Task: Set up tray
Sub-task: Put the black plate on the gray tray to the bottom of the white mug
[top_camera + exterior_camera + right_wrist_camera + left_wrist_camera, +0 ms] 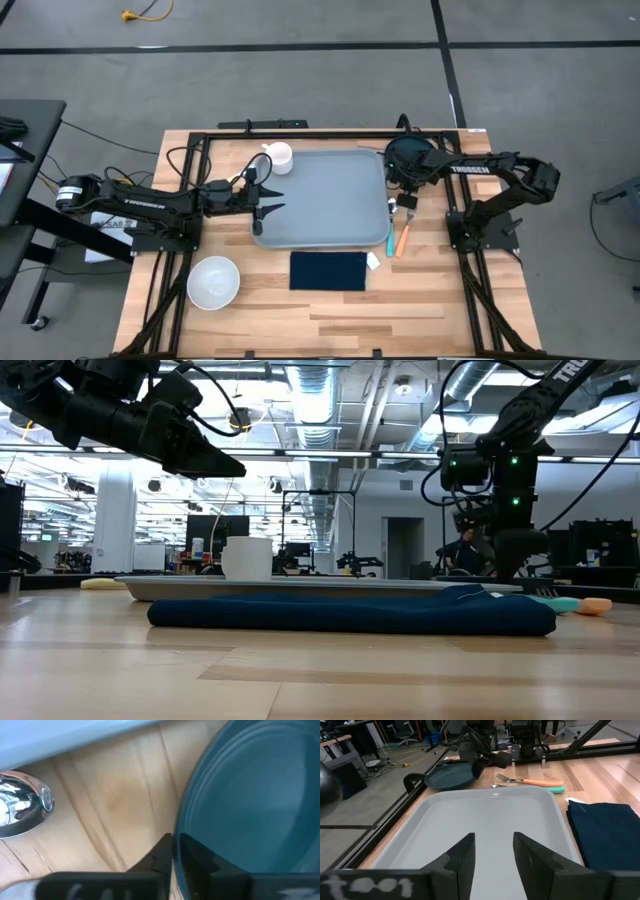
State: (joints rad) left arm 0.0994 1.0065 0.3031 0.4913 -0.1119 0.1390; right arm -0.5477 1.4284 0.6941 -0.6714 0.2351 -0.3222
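The light grey-blue tray (320,195) lies flat in the middle of the table. A dark teal plate (412,153) lies just off its far right corner, and my right gripper (399,182) is shut on the plate's rim. My left gripper (494,855) hovers open above the tray's left part (262,197), pointing toward the table's right edge, with nothing between its fingers. A white cup (279,157) stands at the tray's far left corner. My right gripper pinches the plate's rim (176,839) on the side nearest the utensils, with one finger (161,854) outside the rim and the other (197,856) over the plate's inside. The fingers come steeply from above. The plate appears to lie on the table.
An orange-handled fork (403,238) and a teal-handled spoon (388,236) lie along the tray's right side. A folded navy cloth (328,270) lies in front of the tray, with a white bowl (213,281) at the near left. A black frame runs around the table.
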